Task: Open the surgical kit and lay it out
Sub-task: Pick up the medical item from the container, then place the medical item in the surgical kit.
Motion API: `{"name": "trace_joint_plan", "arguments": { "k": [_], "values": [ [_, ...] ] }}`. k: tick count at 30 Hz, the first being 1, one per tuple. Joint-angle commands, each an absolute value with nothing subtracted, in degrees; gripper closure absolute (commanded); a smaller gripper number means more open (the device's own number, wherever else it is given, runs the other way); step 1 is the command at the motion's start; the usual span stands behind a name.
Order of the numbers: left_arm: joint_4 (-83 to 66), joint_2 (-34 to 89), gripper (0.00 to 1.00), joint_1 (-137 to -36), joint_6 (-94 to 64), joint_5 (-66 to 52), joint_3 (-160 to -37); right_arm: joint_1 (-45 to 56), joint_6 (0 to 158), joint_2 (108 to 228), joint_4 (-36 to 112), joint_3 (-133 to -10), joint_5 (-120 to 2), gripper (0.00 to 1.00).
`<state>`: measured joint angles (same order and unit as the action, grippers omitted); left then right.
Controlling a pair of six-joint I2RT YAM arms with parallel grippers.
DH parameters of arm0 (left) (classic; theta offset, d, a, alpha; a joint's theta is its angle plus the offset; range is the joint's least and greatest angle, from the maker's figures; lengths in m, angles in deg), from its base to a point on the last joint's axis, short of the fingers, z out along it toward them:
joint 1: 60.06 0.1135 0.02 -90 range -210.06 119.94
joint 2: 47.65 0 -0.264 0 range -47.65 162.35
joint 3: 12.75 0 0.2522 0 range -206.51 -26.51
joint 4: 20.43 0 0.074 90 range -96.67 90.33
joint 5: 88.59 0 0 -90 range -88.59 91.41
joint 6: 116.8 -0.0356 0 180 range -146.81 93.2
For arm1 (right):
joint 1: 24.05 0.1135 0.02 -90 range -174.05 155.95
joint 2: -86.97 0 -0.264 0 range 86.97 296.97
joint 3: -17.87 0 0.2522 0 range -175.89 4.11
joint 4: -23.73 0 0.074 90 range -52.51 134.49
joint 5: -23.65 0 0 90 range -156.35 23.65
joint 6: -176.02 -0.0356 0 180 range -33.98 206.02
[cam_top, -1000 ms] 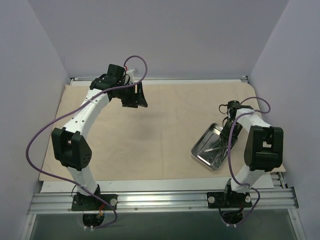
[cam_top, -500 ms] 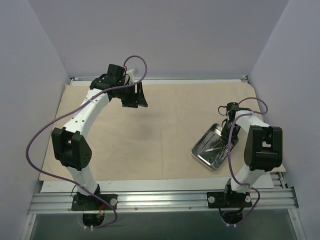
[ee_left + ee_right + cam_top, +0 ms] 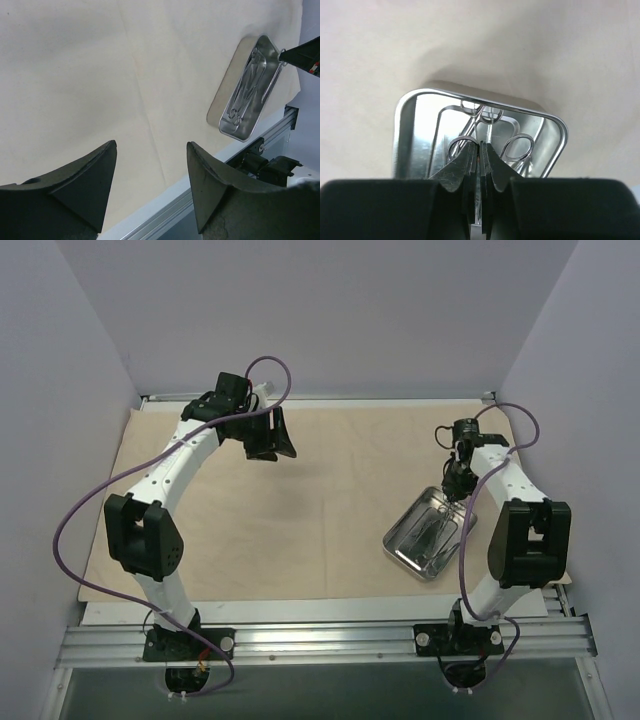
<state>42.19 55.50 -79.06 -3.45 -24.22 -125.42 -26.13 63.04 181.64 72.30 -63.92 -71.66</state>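
Steel tray (image 3: 402,540) comes first from the arm bases. It lies flat and turned at an angle, and the thin scissor-like instruments (image 3: 245,90) sit bunched inside it with their ring handles toward the tray's far end. Over that far end hangs the right gripper (image 3: 480,146), tips raised above the rim and jaws pressed together. A thin strip of metal shows between them in the right wrist view, with a ring handle on either side. It looks like a pinch on one instrument, but the pictures do not settle whether anything is truly caught. Under the tray the beige cloth wrap (image 3: 320,500) is spread flat, running out to the tray's left and far side, so the unwrapping looks done and the step in hand is, by my reading, lifting instruments out to lay them on the cloth. Far to the tray's left and beyond it, well apart, the left gripper (image 3: 151,145) hovers above bare cloth with its jaws wide and nothing between them. The next move probably calls for a slow, straight lift to check that a single instrument comes free of the bunch without dragging the tray, then a carry to open cloth beside the tray.
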Motion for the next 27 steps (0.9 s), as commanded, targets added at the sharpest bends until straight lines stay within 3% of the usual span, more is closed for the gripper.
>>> {"name": "trace_joint_plan", "arguments": {
  "k": [1, 9, 13, 17, 27],
  "values": [
    [38.42, 55.35, 0.34, -78.61, -1.67, -27.5, -125.39, -22.48, 65.53, 178.81, 75.99, -68.74, -75.4, 1.0],
    [25.07, 56.23, 0.34, -78.69, 4.47, -40.58, -122.13, -12.29, 71.59, 179.69, 76.61, -81.48, -75.16, 1.0],
    [17.69, 57.81, 0.34, -79.04, 10.27, -48.14, -121.17, -5.78, 75.64, 181.89, 74.76, -88.77, -61.47, 1.0],
    [12.85, 58.43, 0.33, -79.04, 14.58, -51.31, -118.72, 0.99, 79.86, 183.73, 73.09, -91.77, -56.79, 1.0],
    [4.94, 58.34, 0.3, -81.94, 16.7, -53.78, -112.12, 5.48, 77.59, 189.0, 72.47, -100.28, -50.62, 1.0]
  ]
}}
